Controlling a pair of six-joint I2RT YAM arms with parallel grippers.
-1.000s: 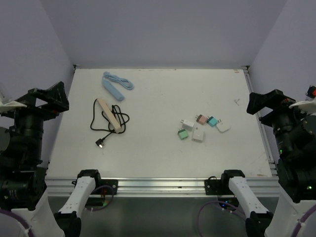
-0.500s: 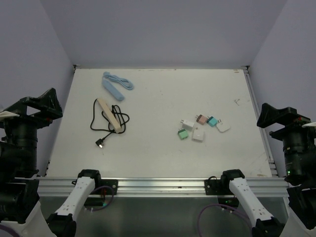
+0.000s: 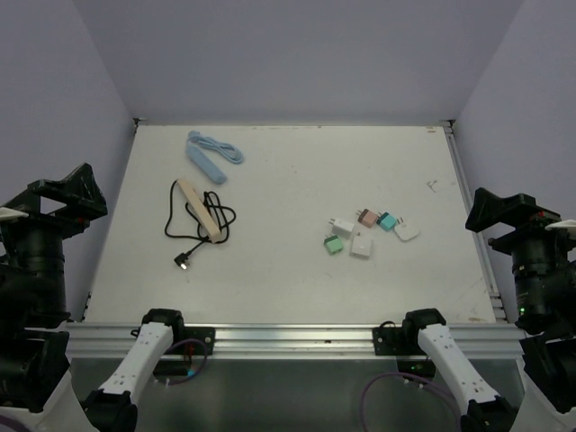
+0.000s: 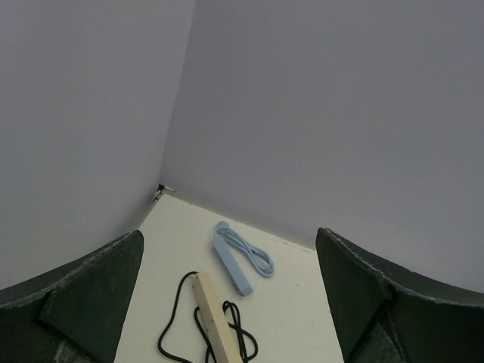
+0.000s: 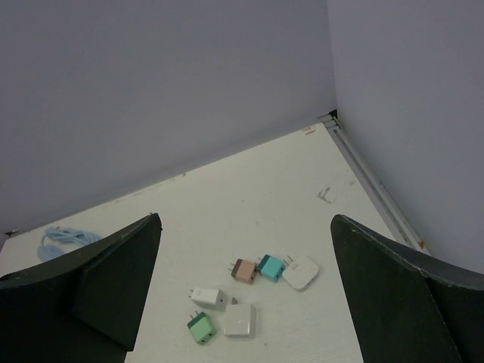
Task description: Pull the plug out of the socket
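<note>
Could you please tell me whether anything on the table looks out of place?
Nothing looks spilled or broken. One oddity: six adapters lie loose right of centre, while the beige strip and blue strip at the left show no plug seated.

White table (image 3: 297, 189), plain lilac walls (image 3: 297, 54) around.

The right gripper (image 5: 246, 219) is spread wide. Six small adapters (image 5: 239, 319) lie ahead between its fingers (image 5: 113, 280), and a blue cable (image 5: 64, 240) lies beyond the left one.
</note>
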